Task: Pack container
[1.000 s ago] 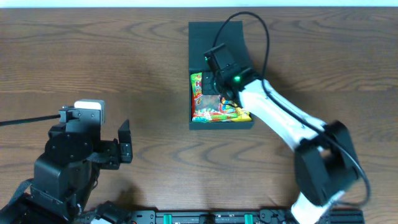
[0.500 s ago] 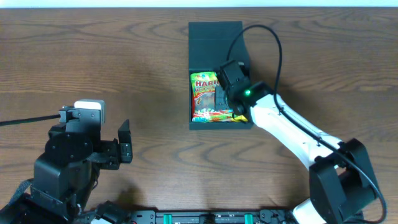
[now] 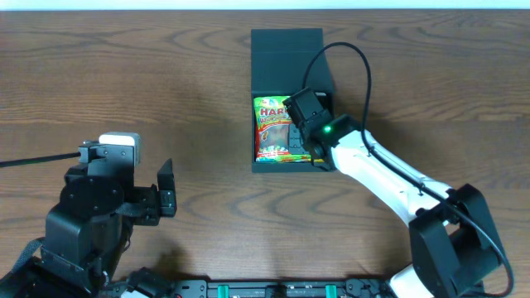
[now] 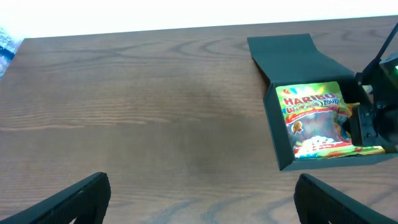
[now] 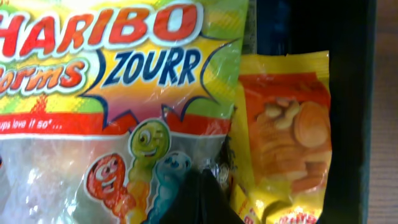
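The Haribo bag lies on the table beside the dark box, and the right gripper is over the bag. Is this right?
Not quite. The Haribo bag lies inside the container, not on the table beside it, as the overhead view shows. The right gripper is indeed over the bag.

Overhead: looking straight down from well above, taking in the whole bench (image 3: 166, 83). Left wrist: facing forward, low across the bench, seeing the container (image 4: 286, 53) from afar. Right wrist: pointing down inside it, very near the Haribo bag (image 5: 93, 93), which all three are showing.
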{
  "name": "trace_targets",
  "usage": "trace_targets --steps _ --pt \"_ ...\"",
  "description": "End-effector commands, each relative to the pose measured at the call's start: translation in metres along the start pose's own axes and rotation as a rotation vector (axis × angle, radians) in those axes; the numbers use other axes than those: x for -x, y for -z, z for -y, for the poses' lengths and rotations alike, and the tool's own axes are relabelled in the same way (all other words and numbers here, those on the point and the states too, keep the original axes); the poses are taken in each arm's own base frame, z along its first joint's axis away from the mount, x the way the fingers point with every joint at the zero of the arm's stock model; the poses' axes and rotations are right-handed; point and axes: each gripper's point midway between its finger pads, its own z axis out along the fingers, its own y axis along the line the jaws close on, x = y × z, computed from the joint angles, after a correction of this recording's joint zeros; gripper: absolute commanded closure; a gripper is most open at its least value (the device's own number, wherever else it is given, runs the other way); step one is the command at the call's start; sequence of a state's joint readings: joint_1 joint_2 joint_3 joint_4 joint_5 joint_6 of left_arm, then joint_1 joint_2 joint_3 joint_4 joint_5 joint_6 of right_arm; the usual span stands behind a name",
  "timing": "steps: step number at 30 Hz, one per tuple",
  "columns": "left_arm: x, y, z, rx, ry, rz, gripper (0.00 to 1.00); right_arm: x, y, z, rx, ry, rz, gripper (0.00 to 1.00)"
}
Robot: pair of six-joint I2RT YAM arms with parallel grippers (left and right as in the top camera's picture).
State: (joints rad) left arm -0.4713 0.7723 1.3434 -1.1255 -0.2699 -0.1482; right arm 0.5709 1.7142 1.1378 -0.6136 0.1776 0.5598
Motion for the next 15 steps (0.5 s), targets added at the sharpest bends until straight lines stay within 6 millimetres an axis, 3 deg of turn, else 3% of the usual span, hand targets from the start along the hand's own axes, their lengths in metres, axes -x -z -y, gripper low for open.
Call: trace_targets --steps 1,7,11,13,15 --pt "0.004 0.003 -0.005 0.020 -0.010 0.015 0.05 -0.012 0.013 -0.012 0.053 0.010 -0.024 0.98" --pt "0.004 0.003 -0.005 0.020 -0.010 0.015 0.05 -0.019 0.035 -0.007 0.051 0.008 -0.037 0.98" --pt "0.004 0.003 -0.005 0.020 -0.010 0.015 0.05 -0.043 0.045 -0.007 0.070 -0.013 -0.136 0.98" --pt "0.004 0.003 -0.005 0.020 -0.010 0.015 0.05 -0.053 0.046 -0.006 0.057 -0.006 -0.171 0.98" --pt "0.004 0.003 -0.005 0.020 -0.010 0.015 0.05 -0.051 0.042 -0.005 0.038 0.007 -0.135 0.99"
